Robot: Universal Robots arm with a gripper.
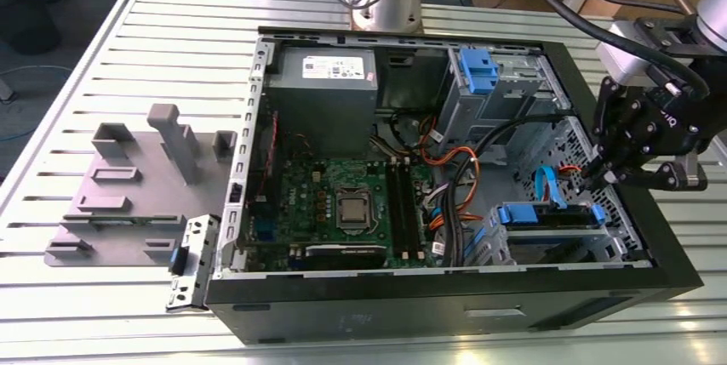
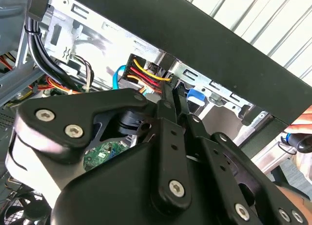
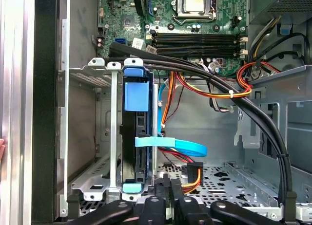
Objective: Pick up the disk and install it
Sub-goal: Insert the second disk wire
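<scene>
Arm reaches in from the exterior view's right, wrist angled downward. Gripper (image 1: pixel 598 179) points down; fingers (image 3: pixel 168 198) pressed together, nothing between them in both wrist views

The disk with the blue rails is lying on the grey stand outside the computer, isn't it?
No. The disk is not on the grey stand; it sits in the metal drive cage inside the computer case, as the first wrist view shows.
</scene>
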